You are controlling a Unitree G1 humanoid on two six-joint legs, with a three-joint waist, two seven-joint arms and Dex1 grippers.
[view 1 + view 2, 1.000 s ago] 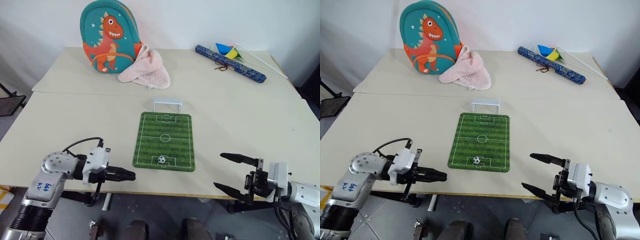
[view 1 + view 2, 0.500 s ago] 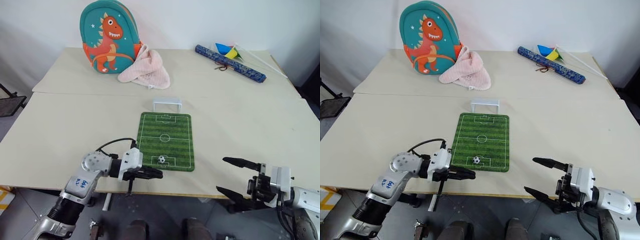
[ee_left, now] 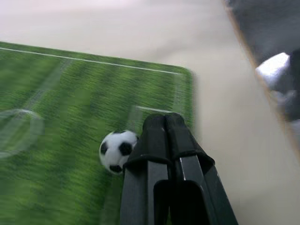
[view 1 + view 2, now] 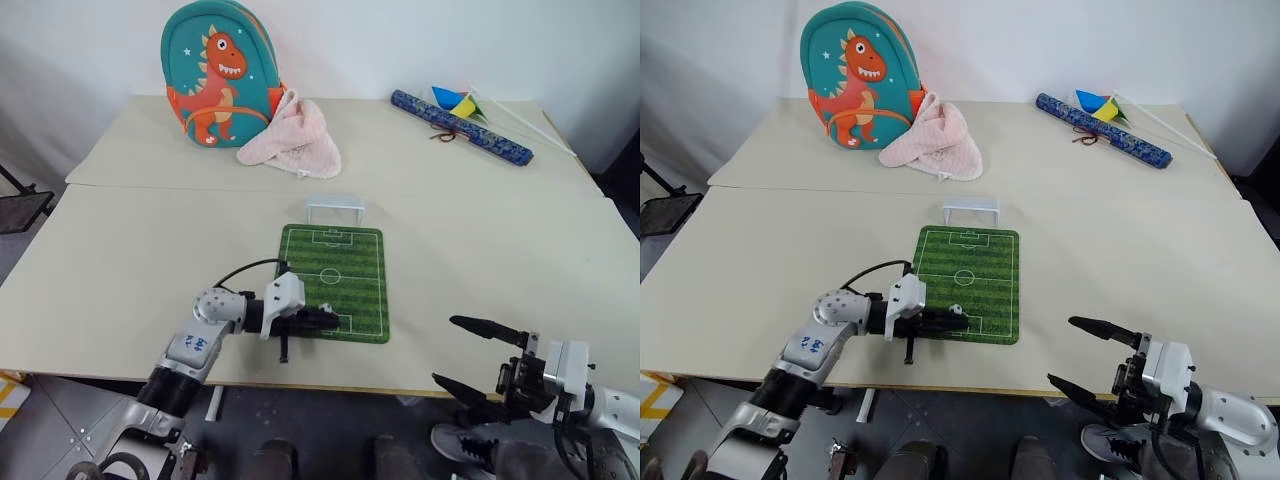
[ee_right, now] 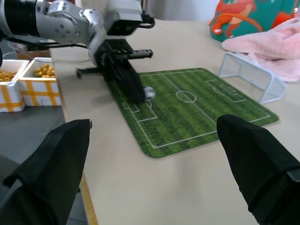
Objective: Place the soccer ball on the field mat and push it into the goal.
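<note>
The soccer ball (image 4: pixel 955 311) lies on the near end of the green field mat (image 4: pixel 345 270), at the far edge of the near penalty box. My left gripper (image 4: pixel 962 322) is shut and lies low over the mat's near edge, pointing right. Its closed tips (image 3: pixel 163 123) sit right beside the ball (image 3: pixel 117 150), on the side away from the goal; I cannot tell if they touch. The white goal (image 4: pixel 335 208) stands just past the mat's far end. My right gripper (image 4: pixel 445 350) hangs open and empty off the table's front edge, to the right of the mat.
A dinosaur backpack (image 4: pixel 215 70) and a pink cloth (image 4: pixel 292 135) lie at the back left. A blue roll (image 4: pixel 460 127) and small flags (image 4: pixel 455 100) lie at the back right. Yellow-and-white boxes (image 5: pixel 28 84) sit beyond the table's edge.
My left gripper has swept right along the table's front and onto the mat's near end, up to the ball. The ball has moved a little toward the goal. The right gripper remains open.
</note>
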